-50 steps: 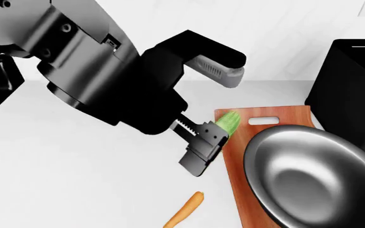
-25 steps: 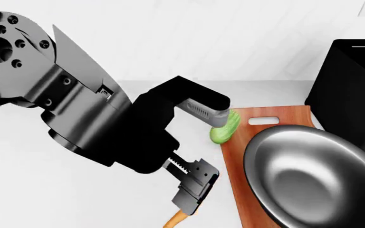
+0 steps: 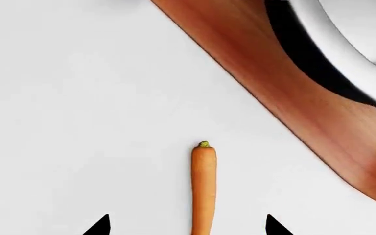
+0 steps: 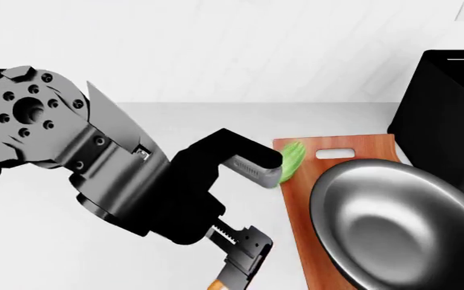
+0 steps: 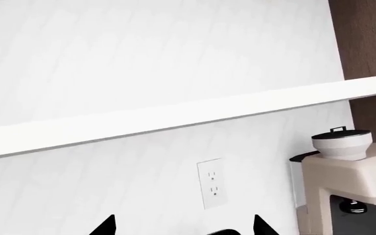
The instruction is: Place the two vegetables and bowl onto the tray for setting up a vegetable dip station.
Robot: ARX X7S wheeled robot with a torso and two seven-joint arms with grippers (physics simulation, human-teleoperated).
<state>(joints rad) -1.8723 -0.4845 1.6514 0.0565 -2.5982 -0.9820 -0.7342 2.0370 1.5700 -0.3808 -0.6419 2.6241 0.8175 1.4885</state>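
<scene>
The slim orange carrot (image 3: 203, 191) lies on the white counter, lengthwise between the two spread fingertips of my left gripper (image 3: 186, 226), which is open and hovers above it. From the head view only the carrot's tip (image 4: 215, 286) peeks out below the left gripper (image 4: 244, 258). The stubby green cucumber (image 4: 291, 162) rests at the far left corner of the reddish-brown tray (image 4: 353, 145). The big steel bowl (image 4: 401, 223) sits on the tray and overhangs it. My right gripper (image 5: 182, 229) is open and empty, facing a wall.
A black boxy appliance (image 4: 449, 115) stands to the right of the tray, by its far right corner. The tray's long edge (image 3: 293, 103) and the bowl's rim (image 3: 354, 46) lie close beside the carrot. The right wrist view shows a wall outlet (image 5: 211, 183) and a cream coffee machine (image 5: 344, 171).
My left gripper has drawn back from the cucumber at the tray's corner toward the near edge, and now hangs over the carrot, covering most of it in the head view.
</scene>
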